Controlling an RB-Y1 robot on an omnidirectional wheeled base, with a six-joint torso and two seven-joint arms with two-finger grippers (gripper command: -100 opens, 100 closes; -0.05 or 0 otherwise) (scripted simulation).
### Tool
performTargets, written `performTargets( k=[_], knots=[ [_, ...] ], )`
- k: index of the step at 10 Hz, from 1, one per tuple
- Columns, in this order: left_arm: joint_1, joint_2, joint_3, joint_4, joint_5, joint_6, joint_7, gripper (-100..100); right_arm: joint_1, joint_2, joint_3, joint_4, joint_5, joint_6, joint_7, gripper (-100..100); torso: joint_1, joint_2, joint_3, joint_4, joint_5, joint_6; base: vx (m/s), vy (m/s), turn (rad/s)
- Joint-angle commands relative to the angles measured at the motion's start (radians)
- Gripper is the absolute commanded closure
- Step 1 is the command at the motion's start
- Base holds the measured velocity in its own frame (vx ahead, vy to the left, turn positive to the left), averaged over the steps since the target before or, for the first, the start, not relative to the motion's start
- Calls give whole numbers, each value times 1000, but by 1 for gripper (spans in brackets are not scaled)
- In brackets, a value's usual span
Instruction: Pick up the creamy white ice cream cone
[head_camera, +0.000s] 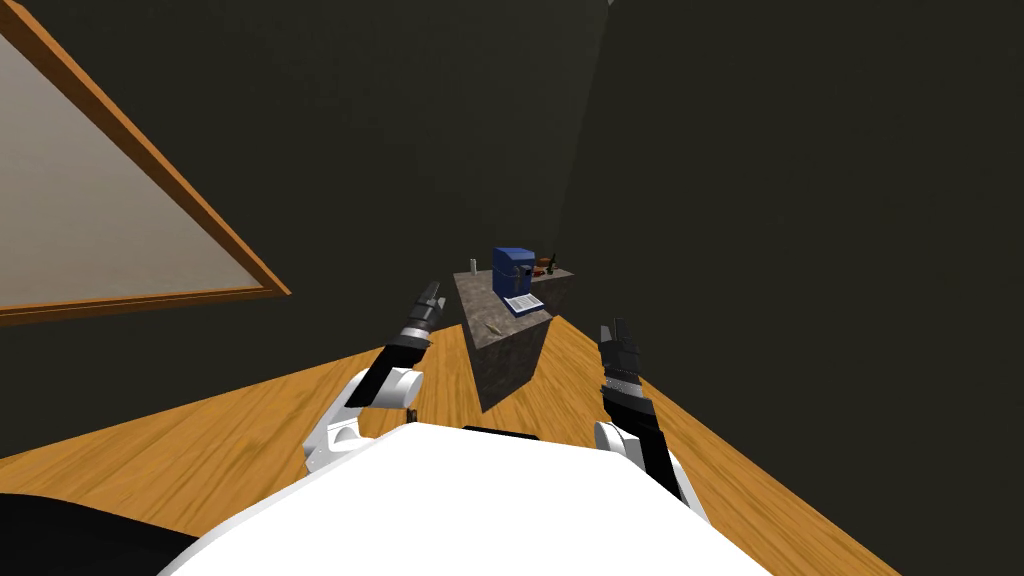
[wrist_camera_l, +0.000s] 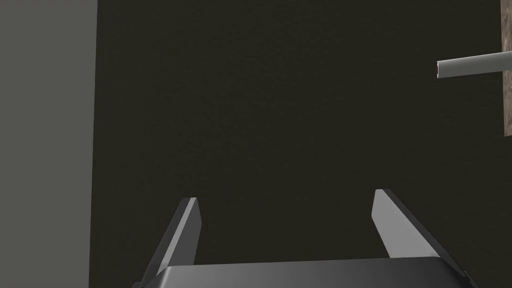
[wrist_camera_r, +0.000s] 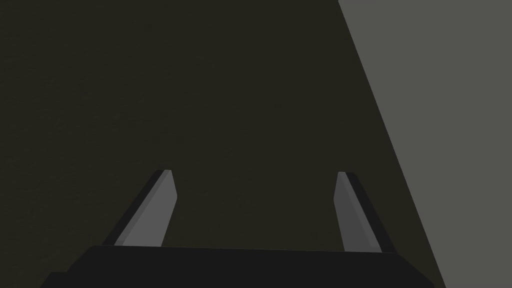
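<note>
1. Head view: a small, pale, tapered thing, taken to be the ice cream cone (head_camera: 495, 325), is seen lying on top of the bench (head_camera: 510, 365), toward its near end. It is too small for more to be told.
2. Nothing is held, so the cone is judged untouched. The whole pick-up is left: the approach, the reach, the grasp and the lift.
3. The left hand (head_camera: 432, 295) is raised just beside the bench's left side, its fingers spread apart and empty. In the left wrist view they are pointed at a dark wall (wrist_camera_l: 300, 100), past the bench's edge.
4. The right hand (head_camera: 617, 330) is raised off the bench's other side, well apart from the cone, its fingers likewise spread and empty.
5. Just behind the cone a blue machine (head_camera: 513, 272) is stood, with a pale tray at its foot. A grey cylinder (head_camera: 473, 265) is set at the far left corner, and small brown things (head_camera: 545, 266) lie beyond the machine.
6. Wooden floor (head_camera: 250, 430) is seen on both sides of the bench. Nothing is seen across the way to the cone. The machine is judged the one thing to be kept clear of.
</note>
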Motion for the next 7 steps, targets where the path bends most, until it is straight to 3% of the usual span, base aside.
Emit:
performTargets(
  k=[1,2,7],
  knots=[
    [-32,8,0,14,0,50,-6,-100,0,0,0,0,0,0,0,0,0,0,0,0,0,0,23,50,-40],
    [-32,8,0,14,0,59,-6,-100,0,0,0,0,0,0,0,0,1,0,0,0,0,0,22,44,-28],
    [-115,24,-1,39,0,205,-23,-100,0,0,0,0,0,0,0,0,0,0,0,0,0,0,25,47,-34]
  ],
)
